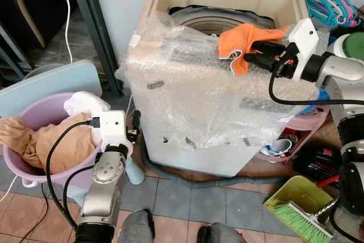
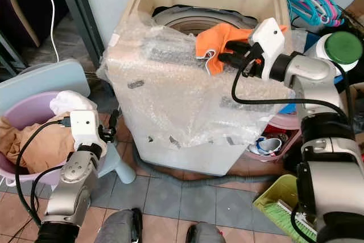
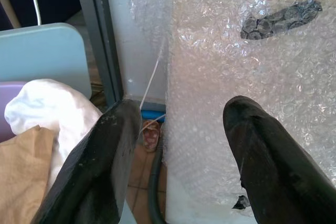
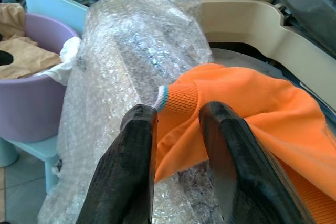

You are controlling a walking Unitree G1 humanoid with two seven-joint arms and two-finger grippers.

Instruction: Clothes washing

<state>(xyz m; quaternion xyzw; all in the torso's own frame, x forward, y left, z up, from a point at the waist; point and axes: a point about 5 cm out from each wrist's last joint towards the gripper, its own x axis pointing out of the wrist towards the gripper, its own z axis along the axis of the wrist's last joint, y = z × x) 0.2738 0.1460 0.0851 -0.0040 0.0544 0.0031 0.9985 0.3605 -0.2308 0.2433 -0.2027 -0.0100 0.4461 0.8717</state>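
Your right hand (image 4: 176, 129) pinches orange garment (image 1: 242, 41) over washer (image 1: 227, 9) rim | left hand (image 3: 178, 145) spread beside purple basin (image 1: 34, 115)

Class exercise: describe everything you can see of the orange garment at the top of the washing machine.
The orange garment looks like soft knitted cloth, with a ribbed cuff edged in a white and pale blue stripe. It lies crumpled at the front rim of the open washing machine, partly on the bubble wrap and partly over the drum opening. The right gripper is closed on a fold of it near the cuff.
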